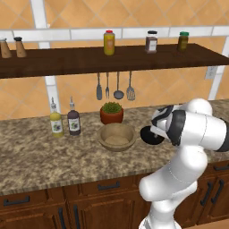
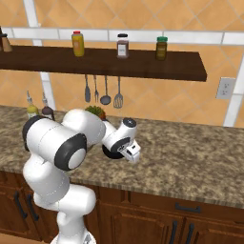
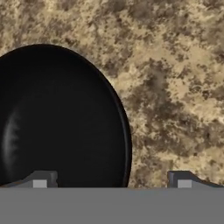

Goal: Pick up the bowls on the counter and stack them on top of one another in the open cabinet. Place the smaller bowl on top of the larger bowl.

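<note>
On the counter (image 1: 40,156), the larger bowl (image 1: 117,136) sits empty in front of the plant pot (image 1: 111,112), with the smaller bowl (image 3: 57,118) just beside it under the hand. The gripper (image 3: 111,179) is spread wide and holds nothing, one fingertip over the black bowl's inside and one outside its rim. Risk: closing on the thin glossy wall may let it slip or tip, and lifting this bowl first would reverse the stacking order on the open cabinet (image 1: 112,60).

I see the table (image 3: 175,87) as speckled brown-and-beige granite, mottled. Smaller bowl (image 3: 57,122): black, glossy, smooth. Larger bowl (image 1: 117,136), left of the black one: tan, wood-like, matt. Open cabinet (image 1: 112,60) above the table: dark wood grain. Utensils (image 1: 114,87) hanging under it look metal.
</note>
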